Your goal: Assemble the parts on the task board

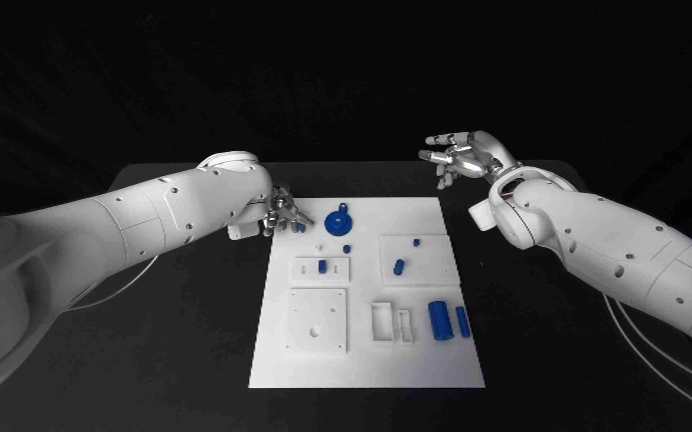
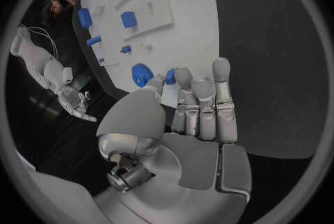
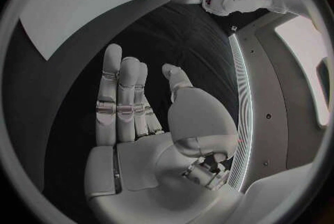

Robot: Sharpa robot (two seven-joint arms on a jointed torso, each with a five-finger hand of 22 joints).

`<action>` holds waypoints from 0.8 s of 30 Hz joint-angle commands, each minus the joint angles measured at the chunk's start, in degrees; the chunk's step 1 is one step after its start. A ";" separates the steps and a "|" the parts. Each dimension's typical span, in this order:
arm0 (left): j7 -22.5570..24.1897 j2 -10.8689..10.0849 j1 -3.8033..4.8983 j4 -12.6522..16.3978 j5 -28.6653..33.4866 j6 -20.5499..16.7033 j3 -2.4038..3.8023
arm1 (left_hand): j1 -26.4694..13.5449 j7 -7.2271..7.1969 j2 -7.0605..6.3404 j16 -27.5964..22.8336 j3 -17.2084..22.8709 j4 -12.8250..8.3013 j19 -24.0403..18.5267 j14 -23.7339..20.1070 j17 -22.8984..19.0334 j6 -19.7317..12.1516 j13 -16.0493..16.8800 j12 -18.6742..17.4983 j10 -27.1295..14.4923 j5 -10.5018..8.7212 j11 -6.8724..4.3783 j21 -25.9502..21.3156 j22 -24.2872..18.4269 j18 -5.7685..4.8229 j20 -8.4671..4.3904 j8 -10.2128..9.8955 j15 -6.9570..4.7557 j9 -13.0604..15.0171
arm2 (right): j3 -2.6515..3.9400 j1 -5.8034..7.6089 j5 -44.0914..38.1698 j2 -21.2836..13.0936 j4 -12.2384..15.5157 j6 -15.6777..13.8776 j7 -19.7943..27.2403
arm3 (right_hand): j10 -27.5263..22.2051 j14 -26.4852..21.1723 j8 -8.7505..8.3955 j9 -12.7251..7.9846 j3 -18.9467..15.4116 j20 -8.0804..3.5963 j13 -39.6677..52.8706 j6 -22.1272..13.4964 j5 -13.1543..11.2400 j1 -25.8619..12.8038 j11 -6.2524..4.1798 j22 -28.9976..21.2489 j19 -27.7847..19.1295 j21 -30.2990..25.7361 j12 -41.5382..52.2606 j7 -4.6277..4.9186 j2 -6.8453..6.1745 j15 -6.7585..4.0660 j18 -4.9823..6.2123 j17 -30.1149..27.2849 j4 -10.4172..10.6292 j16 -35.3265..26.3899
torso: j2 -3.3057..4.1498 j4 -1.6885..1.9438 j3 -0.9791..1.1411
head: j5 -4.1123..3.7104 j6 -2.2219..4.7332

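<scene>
On the black table (image 1: 173,352) lies the white task board (image 1: 368,357). On its near part two blue cylinders (image 1: 438,323) lie side by side at the right, with a white bracket (image 1: 382,320) just left of them and a square white plate (image 1: 317,320) further left. Past these, in the middle of the board, a small blue peg (image 1: 322,266) stands in a raised white block, and another blue block (image 1: 398,268) sits in the square to its right, with a small blue stud (image 1: 415,242) just beyond.

Near the far left corner of the board a blue gear-like disc (image 1: 338,223) lies flat. The left hand (image 1: 274,214) is at the board's far left edge, just beside that disc. In the left wrist view this hand (image 2: 182,118) has its fingers (image 2: 205,102) straight and close together, and a small blue part (image 2: 170,76) is at the tips of thumb and finger; whether it is truly pinched or only touched I cannot tell. The left arm reaches in low over the table.

The right hand (image 1: 464,158) is raised beyond the board's far right corner, well apart from every part. In the right wrist view it (image 3: 142,118) has fingers extended, thumb apart, palm bare, nothing held.
</scene>
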 commanded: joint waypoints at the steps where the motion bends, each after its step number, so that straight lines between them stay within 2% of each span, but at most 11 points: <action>1: 0.94 0.16 -0.03 -0.08 1.12 0.98 0.01 | 0.74 0.08 0.37 -0.12 0.09 -0.54 -0.29 -0.27 -0.07 -0.37 -0.07 -0.10 -0.38 0.31 0.10 -0.28 1.20 -0.30 0.25 0.04 0.00 -0.11 | 0.05 -0.01 0.15 0.08 -0.11 0.50 0.05 | -0.24 -0.20 -0.30 -0.01 0.50 -0.09 -0.06 -0.34 0.23 -0.39 -0.17 -0.08 -0.28 0.39 0.15 0.06 -0.36 0.13 -0.45 -0.01 -0.03 -0.28 | -0.03 -0.11 -0.01 | 0.21 -0.01; 10: 0.99 -0.02 -0.03 -0.19 1.38 0.67 0.01 | 3.07 -0.06 1.40 -0.19 1.15 -2.04 -0.22 -0.20 -0.13 -0.49 -0.13 -0.17 -0.33 0.19 0.01 -0.38 1.19 -0.31 0.20 0.28 -0.07 -0.12 | 0.05 -0.01 0.06 0.14 -0.20 0.57 -0.17 | -0.24 -0.20 -0.30 -0.01 0.50 -0.09 -0.06 -0.34 0.23 -0.39 -0.17 -0.08 -0.28 0.39 0.15 0.06 -0.36 0.13 -0.45 -0.01 -0.03 -0.28 | -0.01 -0.03 0.00 | 0.18 0.05; 16: 1.08 -0.20 -0.03 0.04 2.33 0.55 0.02 | 6.93 -0.29 2.85 -0.11 3.15 -4.63 -0.12 -0.05 -0.09 -0.66 -0.16 -0.17 -0.13 0.56 -0.18 -0.33 1.22 -0.42 0.04 0.97 -0.24 0.34 | 0.05 -0.01 0.03 0.18 -0.26 0.74 -0.27 | -0.23 -0.18 -0.30 -0.01 0.61 -0.09 -0.06 -0.32 0.35 -0.48 -0.17 -0.10 -0.28 0.43 0.14 0.07 -0.43 0.13 -0.45 0.00 0.00 -0.27 | -0.03 -0.06 -0.01 | 0.17 0.09; 24: 0.95 -0.32 -0.03 0.15 2.74 0.20 0.02 | 8.18 -0.36 3.57 -0.07 4.62 -6.64 -0.07 0.12 -0.03 -0.80 -0.16 -0.19 0.06 0.75 -0.24 -0.16 1.23 -0.47 -0.06 1.59 -0.31 0.88 | 0.05 -0.01 0.01 0.23 -0.28 0.83 -0.32 | -0.23 -0.18 -0.30 -0.01 0.61 -0.09 -0.06 -0.32 0.35 -0.48 -0.17 -0.10 -0.28 0.43 0.14 0.07 -0.43 0.13 -0.45 0.00 0.00 -0.27 | -0.02 -0.05 0.05 | 0.13 0.09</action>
